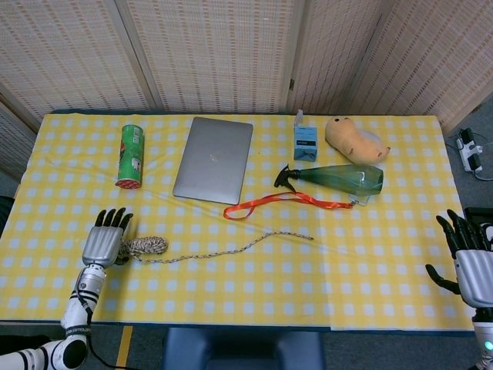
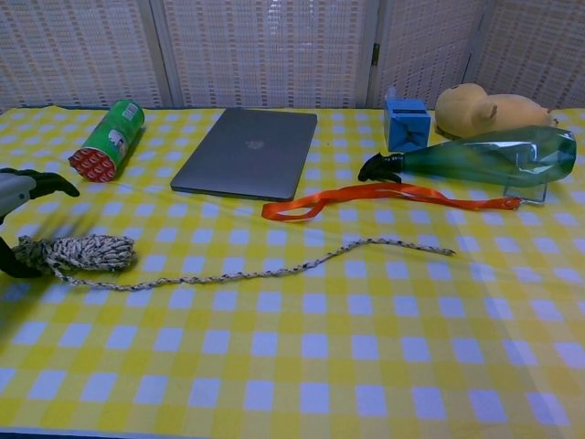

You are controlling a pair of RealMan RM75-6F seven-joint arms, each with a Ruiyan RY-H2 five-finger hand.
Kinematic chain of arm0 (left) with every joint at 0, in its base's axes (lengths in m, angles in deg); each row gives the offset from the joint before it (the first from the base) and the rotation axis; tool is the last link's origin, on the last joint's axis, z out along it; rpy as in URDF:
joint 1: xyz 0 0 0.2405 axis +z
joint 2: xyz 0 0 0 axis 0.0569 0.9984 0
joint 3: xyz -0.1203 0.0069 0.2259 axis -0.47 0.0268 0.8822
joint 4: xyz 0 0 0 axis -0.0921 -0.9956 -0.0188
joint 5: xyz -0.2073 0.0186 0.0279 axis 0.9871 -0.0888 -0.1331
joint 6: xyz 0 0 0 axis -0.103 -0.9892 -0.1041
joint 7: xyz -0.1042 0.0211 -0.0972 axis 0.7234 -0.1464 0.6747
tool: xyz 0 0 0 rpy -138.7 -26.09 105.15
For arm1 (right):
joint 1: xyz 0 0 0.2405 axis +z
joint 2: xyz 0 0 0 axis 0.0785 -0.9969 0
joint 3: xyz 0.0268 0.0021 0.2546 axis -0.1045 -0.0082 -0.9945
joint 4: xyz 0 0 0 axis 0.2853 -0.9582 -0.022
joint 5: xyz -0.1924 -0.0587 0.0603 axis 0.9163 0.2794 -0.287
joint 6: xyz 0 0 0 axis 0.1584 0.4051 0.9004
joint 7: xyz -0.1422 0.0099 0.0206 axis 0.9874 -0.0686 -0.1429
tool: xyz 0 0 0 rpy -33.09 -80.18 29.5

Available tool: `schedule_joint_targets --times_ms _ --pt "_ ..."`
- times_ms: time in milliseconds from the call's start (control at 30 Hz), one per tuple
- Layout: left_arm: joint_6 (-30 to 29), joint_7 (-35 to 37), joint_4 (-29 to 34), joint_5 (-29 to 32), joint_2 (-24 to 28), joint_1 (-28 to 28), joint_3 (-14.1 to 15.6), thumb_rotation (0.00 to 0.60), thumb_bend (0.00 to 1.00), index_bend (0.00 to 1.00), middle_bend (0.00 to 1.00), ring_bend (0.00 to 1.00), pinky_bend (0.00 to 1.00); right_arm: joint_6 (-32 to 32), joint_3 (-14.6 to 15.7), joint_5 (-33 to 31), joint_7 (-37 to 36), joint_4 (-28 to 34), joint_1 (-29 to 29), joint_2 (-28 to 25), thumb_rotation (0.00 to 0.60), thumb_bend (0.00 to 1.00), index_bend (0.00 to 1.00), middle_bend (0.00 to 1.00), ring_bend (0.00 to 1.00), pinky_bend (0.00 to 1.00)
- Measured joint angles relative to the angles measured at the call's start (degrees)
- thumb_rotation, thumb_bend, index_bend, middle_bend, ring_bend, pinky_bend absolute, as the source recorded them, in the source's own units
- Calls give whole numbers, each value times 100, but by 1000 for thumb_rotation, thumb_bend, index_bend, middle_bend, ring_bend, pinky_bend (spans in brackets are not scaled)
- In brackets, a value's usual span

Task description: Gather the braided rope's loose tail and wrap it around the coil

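Coil (image 1: 146, 247) of rope at left hand (image 1: 103, 243), thumb against its end; tail (image 1: 231, 248) trails right.

This looks like a staged indoor test corner rather than a lived-in room: pale woven folding screens (image 1: 231, 54) wall off the counter with its yellow-and-white checked cloth (image 1: 370, 270). Unrelated props lie scattered on it, among them a closed grey laptop (image 1: 213, 159) and a green cylindrical snack can (image 1: 130, 156).
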Motion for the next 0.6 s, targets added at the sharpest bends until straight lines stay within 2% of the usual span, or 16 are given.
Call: schedule_joint_targets --times_ms 133,267,600 --pt "29 139 -177 -84 -52 27 29 600 129 361 298 242 132 5 4 5 -52 -26 -7 -2 600 303 0 0 40 0" --pt "124 319 -343 -102 -97 40 28 600 165 414 339 288 185 25 9 4 -96 -57 -26 0 600 303 0 0 41 0" --pt "336 746 -488 -258 -89 48 17 600 278 443 400 355 252 124 -78 -49 -103 -14 -46 -122 600 303 0 0 40 0"
